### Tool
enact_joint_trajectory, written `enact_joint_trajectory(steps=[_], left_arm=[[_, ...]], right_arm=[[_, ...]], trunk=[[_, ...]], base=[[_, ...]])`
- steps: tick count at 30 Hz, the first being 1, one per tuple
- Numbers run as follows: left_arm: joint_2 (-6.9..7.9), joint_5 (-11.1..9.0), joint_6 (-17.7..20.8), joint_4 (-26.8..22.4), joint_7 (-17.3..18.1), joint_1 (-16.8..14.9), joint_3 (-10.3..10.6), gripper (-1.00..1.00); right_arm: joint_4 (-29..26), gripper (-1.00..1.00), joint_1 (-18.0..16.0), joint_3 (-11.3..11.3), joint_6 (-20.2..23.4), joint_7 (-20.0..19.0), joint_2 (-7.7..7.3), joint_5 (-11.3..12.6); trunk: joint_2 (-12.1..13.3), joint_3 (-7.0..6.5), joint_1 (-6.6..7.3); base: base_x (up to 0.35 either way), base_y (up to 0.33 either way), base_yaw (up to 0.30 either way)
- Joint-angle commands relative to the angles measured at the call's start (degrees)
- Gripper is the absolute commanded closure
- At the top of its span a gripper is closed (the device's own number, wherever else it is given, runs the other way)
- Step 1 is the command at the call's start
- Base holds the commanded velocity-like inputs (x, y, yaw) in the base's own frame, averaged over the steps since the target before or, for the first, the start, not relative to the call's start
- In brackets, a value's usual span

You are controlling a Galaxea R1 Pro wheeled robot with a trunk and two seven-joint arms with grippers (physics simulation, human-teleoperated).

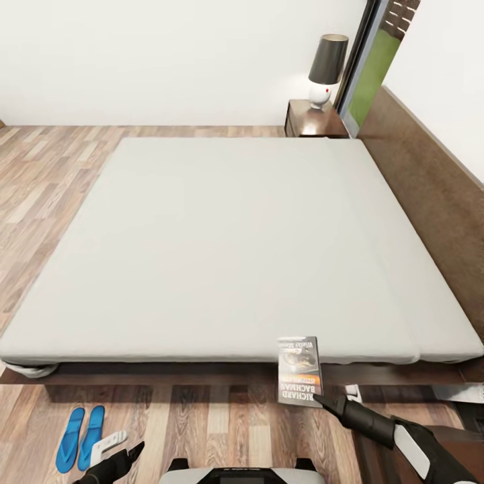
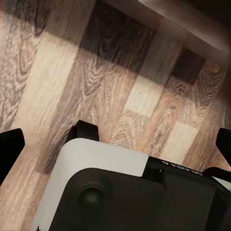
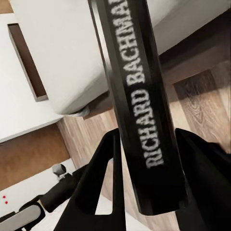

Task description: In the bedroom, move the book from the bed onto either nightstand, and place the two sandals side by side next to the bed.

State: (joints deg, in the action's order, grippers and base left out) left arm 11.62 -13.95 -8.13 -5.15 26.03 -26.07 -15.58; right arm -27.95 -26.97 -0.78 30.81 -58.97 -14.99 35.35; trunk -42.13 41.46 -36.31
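Observation:
The book [image 1: 299, 371], dark with an orange band and "Richard Bachman" lettering, hangs upright in front of the bed's near edge, above the floor. My right gripper [image 1: 318, 400] is shut on its lower end. In the right wrist view the book's spine [image 3: 139, 91] runs between the two black fingers [image 3: 103, 163]. The bed [image 1: 228, 235] has a bare light-grey mattress and a dark wood frame. Two blue sandals [image 1: 81, 437] lie side by side on the floor near the bed's front left corner. My left gripper [image 1: 131, 452] hovers just right of them, open, its fingers [image 2: 9, 144] spread wide over the floor.
A dark wooden nightstand [image 1: 316, 121] with a black-shaded lamp [image 1: 327, 67] stands at the bed's far right corner, beside the window. The brown headboard [image 1: 430, 188] runs along the right. Wood-plank floor [image 1: 40, 175] lies left of the bed. My own base [image 2: 125, 197] sits below the left gripper.

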Motion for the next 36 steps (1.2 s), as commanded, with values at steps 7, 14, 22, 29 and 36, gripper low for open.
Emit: enact_joint_trajectory(steps=[7, 14, 22, 29, 36], left_arm=[[-0.58, -0.32, -0.04, 0.14, 0.23, -0.03, 0.1, -1.0], [-2.46, -0.27, -0.04, 0.68, -1.28, -0.03, 0.11, -1.0], [-2.79, 1.8, -0.04, 0.92, -1.33, -0.03, 0.04, -1.0], [-2.76, 2.07, -0.04, 0.93, -1.34, -0.03, 0.02, -1.0], [-2.8, 2.08, -0.04, 0.93, -1.34, -0.03, 0.02, -1.0]], right_arm=[[1.56, 1.0, 0.06, -0.12, 0.4, -5.94, -1.85, 0.52], [8.91, 1.0, 0.15, -0.12, -6.69, -15.07, -1.97, 0.12], [9.28, 1.0, 0.15, 0.14, -9.95, -14.82, -1.97, 0.05], [11.28, 1.0, 0.16, -0.14, -10.31, -14.69, -1.97, 0.01], [12.28, 1.0, 0.16, -0.19, -17.31, -14.71, -1.81, -0.01]], trunk=[[-0.04, -0.61, -0.01], [-0.04, -1.25, -0.01], [-0.04, -1.99, -0.01], [-0.04, -2.27, -0.01], [-0.04, -2.86, -0.01]], base=[[0.0, 0.0, -0.118], [0.0, 0.0, -0.131], [0.0, 0.0, -0.132], [0.0, 0.0, -0.041], [0.0, 0.0, -0.002]])
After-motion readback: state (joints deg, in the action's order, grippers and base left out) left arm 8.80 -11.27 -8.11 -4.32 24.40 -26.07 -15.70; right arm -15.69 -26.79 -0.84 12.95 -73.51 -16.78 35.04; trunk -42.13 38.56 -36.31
